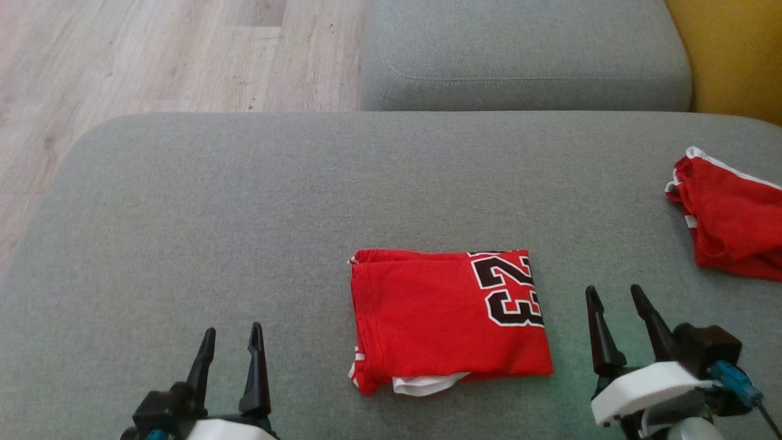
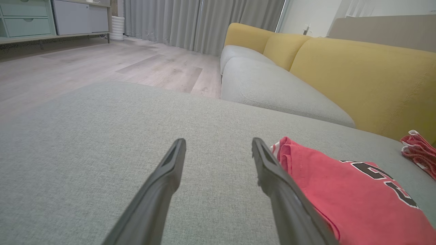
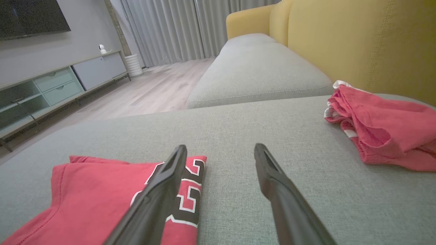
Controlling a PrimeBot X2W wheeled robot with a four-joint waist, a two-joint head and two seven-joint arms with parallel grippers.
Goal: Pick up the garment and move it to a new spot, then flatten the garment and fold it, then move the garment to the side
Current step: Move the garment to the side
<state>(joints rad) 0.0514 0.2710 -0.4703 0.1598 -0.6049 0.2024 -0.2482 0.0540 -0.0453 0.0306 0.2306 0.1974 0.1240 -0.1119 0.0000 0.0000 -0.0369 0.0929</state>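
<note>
The garment point(image 1: 446, 318) is a red jersey with a black-and-white 23, folded into a neat rectangle on the grey cushion point(image 1: 244, 201). A white edge peeks out at its near side. My left gripper point(image 1: 233, 336) stands open to the left of it, apart from the cloth, with nothing between its fingers. My right gripper point(image 1: 616, 293) stands open just right of the garment, also empty. In the left wrist view the garment point(image 2: 340, 194) lies beside the right finger of that gripper point(image 2: 218, 143). In the right wrist view the garment point(image 3: 85, 197) lies under that gripper's point(image 3: 219, 149) left finger.
A second red garment point(image 1: 730, 217) with white trim lies crumpled at the cushion's right edge point(image 3: 381, 126). A further grey seat cushion point(image 1: 525, 55) sits beyond, with a yellow sofa back point(image 2: 357, 78) to the right. Wooden floor point(image 1: 153, 55) lies off the cushion's left and far-left edges.
</note>
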